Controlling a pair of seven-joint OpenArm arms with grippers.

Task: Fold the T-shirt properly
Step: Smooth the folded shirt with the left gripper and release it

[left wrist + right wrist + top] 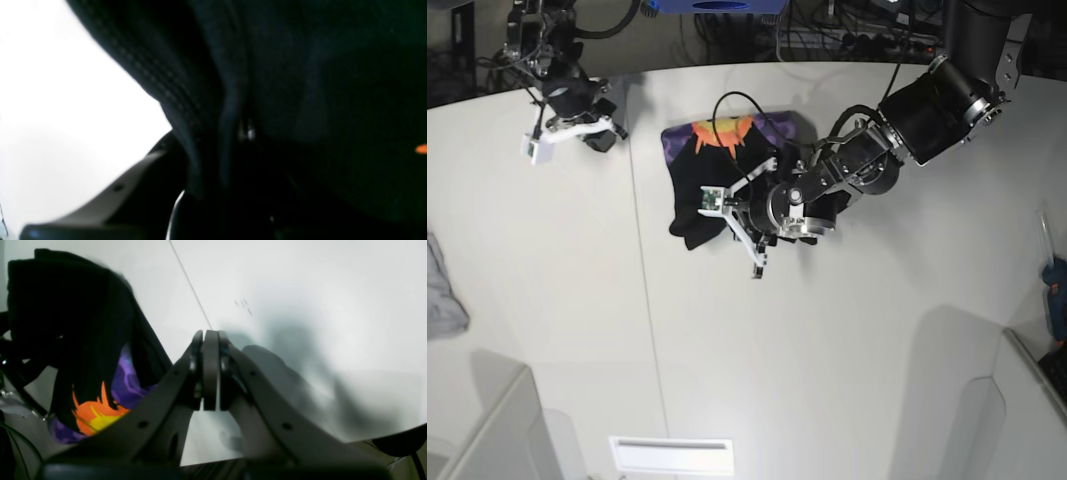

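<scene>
Two grippers showing: left gripper (745,232) clamping on bunched black cotton T-shirt (717,170) with orange-purple print, lying mid white table (827,340); right gripper (210,340) hovering well apart, fingers pressing together, empty.

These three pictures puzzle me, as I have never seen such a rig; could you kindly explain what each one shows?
The machine is a robot with two arms over a white table, meant to fold a T-shirt. The base view looks down from above. There the black T-shirt, with its orange and purple print, lies bunched on the table. The left gripper, on that view's right, is at the shirt's edge. The left wrist view, from a camera on that arm, is filled with dark cloth, so the gripper seems closed on a fold. The right gripper, at the upper left of the base view, is shut and holds nothing; its own camera shows its closed fingers with the shirt behind. A grey cloth lies at the table's left edge.
</scene>
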